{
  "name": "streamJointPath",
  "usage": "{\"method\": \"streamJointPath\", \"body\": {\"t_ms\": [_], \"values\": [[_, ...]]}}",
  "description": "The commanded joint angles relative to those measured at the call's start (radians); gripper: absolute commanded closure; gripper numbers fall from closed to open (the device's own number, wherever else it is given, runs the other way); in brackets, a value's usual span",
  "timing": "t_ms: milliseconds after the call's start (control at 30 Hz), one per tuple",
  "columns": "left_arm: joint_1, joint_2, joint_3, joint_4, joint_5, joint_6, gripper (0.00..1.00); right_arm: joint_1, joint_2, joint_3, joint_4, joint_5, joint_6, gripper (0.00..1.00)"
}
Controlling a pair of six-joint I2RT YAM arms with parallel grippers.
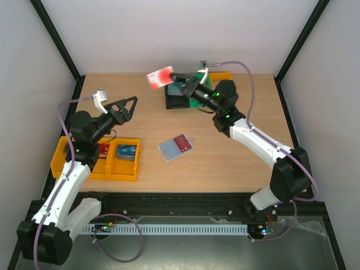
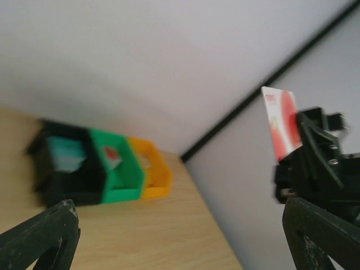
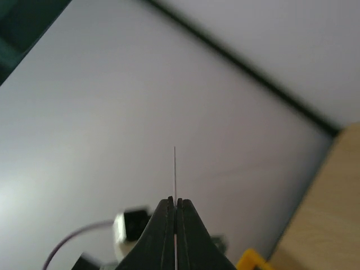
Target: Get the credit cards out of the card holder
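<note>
My right gripper [image 1: 178, 80] is raised above the table's far side, shut on one end of a red and white credit card [image 1: 160, 76]. In the right wrist view that card [image 3: 175, 169] stands edge-on between the shut fingers. The left wrist view shows the card [image 2: 280, 122] upright in the right gripper [image 2: 298, 147]. The card holder [image 1: 168, 151] lies open on the table's middle, blue-grey side up, with a red card [image 1: 181, 143] on it. My left gripper [image 1: 127, 107] hangs open and empty to the left, its fingertips [image 2: 48, 233] wide apart.
Black [image 1: 175, 99], green [image 1: 198, 100] and orange [image 1: 225, 75] bins stand in a row at the back, under the right arm. A yellow double bin [image 1: 122, 171] at the left front holds a red card [image 1: 103, 149] and a blue card [image 1: 127, 152].
</note>
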Motion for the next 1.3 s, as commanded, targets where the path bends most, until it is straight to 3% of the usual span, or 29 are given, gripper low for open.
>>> {"method": "streamJointPath", "body": {"t_ms": [0,133,233,400,600,900,1267], "values": [[0.045,-0.020,-0.070,-0.202,-0.227,0.047,0.01,-0.209,-0.010,-0.051,-0.142,0.098,0.028,0.98],[0.122,-0.016,-0.139,-0.242,-0.262,0.013,0.00,-0.371,0.105,0.029,-0.324,0.142,-0.077,0.98],[0.169,0.005,-0.151,-0.266,-0.264,0.018,0.01,-0.438,0.257,0.115,-0.361,0.166,-0.123,0.98],[0.253,0.077,-0.141,-0.270,-0.266,0.038,0.01,-0.457,0.542,0.411,-0.525,0.160,-0.218,0.98],[0.294,0.195,-0.086,-0.260,-0.263,0.093,0.00,-0.456,0.749,0.568,-0.490,0.165,-0.149,0.98],[0.296,0.299,-0.047,-0.235,-0.256,0.107,0.01,-0.434,0.905,0.717,-0.496,0.228,-0.123,0.98],[0.301,0.315,-0.038,-0.234,-0.273,0.124,0.00,-0.404,0.949,0.789,-0.539,0.305,-0.139,0.96]]}}
